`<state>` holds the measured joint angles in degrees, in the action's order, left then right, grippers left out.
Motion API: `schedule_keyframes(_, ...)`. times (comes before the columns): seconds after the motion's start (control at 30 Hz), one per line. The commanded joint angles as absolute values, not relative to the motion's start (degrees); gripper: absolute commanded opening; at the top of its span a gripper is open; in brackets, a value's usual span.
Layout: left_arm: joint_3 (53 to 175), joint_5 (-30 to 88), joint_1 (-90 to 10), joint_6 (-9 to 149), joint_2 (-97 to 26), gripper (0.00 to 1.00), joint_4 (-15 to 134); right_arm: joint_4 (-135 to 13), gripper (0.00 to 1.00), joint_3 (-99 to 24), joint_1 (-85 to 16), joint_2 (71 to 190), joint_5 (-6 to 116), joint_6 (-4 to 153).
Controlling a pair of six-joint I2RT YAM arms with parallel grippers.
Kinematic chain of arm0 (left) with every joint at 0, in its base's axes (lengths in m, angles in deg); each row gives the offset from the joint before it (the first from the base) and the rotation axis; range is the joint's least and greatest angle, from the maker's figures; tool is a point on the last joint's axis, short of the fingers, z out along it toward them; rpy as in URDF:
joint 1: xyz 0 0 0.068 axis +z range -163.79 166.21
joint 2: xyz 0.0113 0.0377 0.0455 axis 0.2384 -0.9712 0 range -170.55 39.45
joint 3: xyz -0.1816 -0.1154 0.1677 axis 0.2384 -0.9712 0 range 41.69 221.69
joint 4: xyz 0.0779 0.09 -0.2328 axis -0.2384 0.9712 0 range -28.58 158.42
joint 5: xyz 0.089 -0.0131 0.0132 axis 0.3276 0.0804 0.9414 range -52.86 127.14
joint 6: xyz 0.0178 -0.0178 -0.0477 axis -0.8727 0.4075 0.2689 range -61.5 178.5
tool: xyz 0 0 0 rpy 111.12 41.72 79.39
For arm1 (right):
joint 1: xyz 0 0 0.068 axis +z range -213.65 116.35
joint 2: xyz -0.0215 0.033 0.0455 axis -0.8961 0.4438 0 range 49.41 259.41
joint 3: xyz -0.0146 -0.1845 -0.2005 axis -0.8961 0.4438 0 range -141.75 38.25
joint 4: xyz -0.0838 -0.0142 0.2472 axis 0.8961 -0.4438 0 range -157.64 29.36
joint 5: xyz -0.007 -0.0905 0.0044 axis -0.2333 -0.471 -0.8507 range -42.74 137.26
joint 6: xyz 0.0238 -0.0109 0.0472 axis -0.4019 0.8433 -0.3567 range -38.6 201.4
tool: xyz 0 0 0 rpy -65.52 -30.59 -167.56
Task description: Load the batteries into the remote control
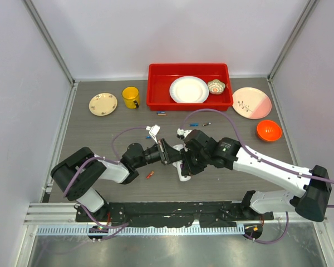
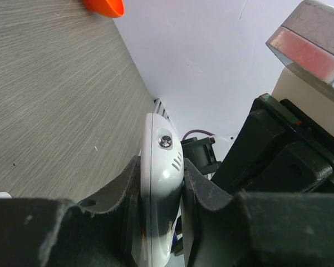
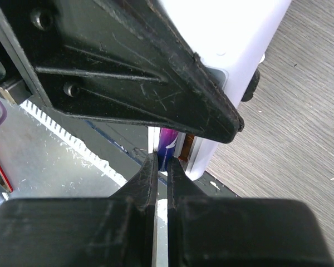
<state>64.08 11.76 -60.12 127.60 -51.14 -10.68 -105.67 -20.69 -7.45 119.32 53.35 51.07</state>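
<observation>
My left gripper is shut on the white remote control and holds it on edge above the table; the remote also shows in the top view. My right gripper meets it from the right, its tips shut on a blue battery at the remote's open compartment. An orange battery sits in the slot beside it. In the top view the right gripper is pressed against the remote. Loose batteries lie on the table: a red one, and others near the tray and further right. A small white piece, perhaps the cover, lies behind the left gripper.
A red tray at the back holds a white plate and a small bowl. A yellow mug and a cream plate stand to its left. A pink-and-white plate and an orange bowl stand to its right.
</observation>
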Motion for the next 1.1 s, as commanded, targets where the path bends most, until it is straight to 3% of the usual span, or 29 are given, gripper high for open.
schedule_keyframes(0.0,66.91,10.07,-62.31,128.73,-48.53,0.00,-27.18,-97.99,0.01,-23.80,-7.14,120.86,50.78,50.11)
schedule_keyframes(0.13,66.73,10.34,-62.57,128.90,-48.27,0.00,-27.18,-98.08,0.01,-23.80,-7.23,121.39,50.43,50.28)
schedule_keyframes(0.43,66.47,11.04,-62.66,129.25,-48.18,0.00,-27.18,-98.43,0.15,-23.45,-7.23,121.39,50.43,49.76)
schedule_keyframes(1.07,65.94,12.01,-62.66,129.17,-48.88,0.00,-27.18,-98.87,0.25,-23.63,-7.23,120.60,50.87,48.79)
